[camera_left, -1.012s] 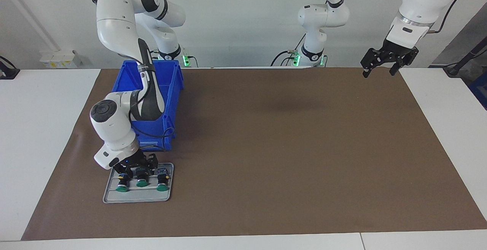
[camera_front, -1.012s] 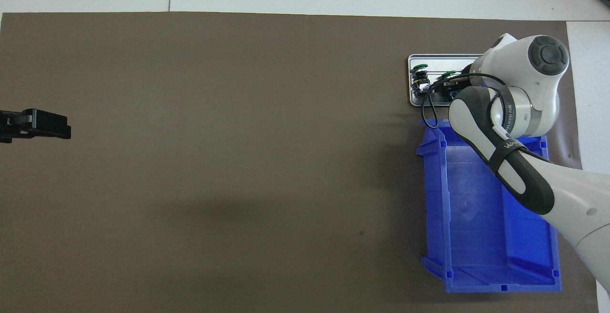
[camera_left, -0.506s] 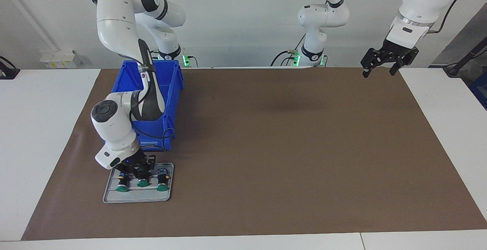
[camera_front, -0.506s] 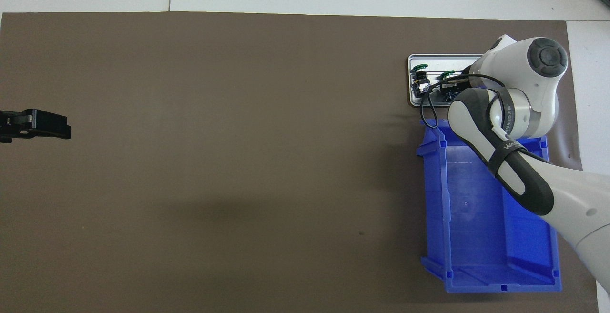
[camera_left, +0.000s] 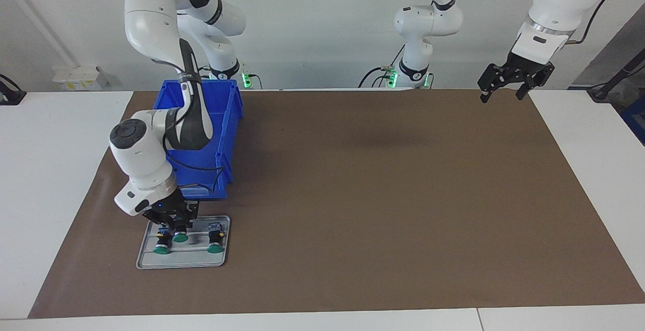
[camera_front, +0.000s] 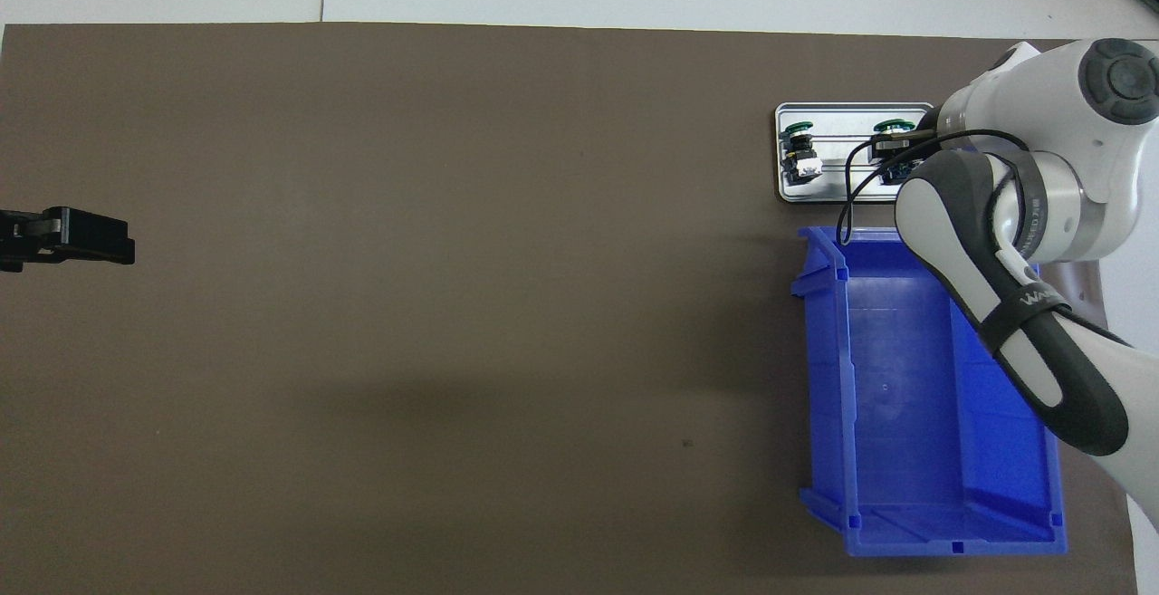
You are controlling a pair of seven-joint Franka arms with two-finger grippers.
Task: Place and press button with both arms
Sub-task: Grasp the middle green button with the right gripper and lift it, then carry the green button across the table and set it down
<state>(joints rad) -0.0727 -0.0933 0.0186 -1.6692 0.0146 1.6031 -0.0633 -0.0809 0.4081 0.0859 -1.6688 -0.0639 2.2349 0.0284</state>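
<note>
My right gripper [camera_left: 176, 226] is shut on the middle button [camera_left: 180, 238] and holds it just above the grey tray [camera_left: 184, 261]. Its green cap faces away from the robots. The two other buttons [camera_left: 161, 249] [camera_left: 215, 247] lie on the tray to either side. In the overhead view one button [camera_front: 799, 139] lies on the tray [camera_front: 828, 192], and another green cap [camera_front: 892, 127] shows at the edge of the right wrist, which hides the gripper. My left gripper [camera_left: 501, 97] [camera_front: 72, 237] hangs open and empty over the mat's corner at the left arm's end, where that arm waits.
An empty blue bin [camera_left: 224, 119] [camera_front: 905, 396] stands on the brown mat [camera_left: 378, 195], right next to the tray and nearer to the robots. White table [camera_left: 50, 170] surrounds the mat.
My right gripper closed on the middle button, then rose and shifted toward the right arm's end of the table, carrying the button. The left arm stayed still.
</note>
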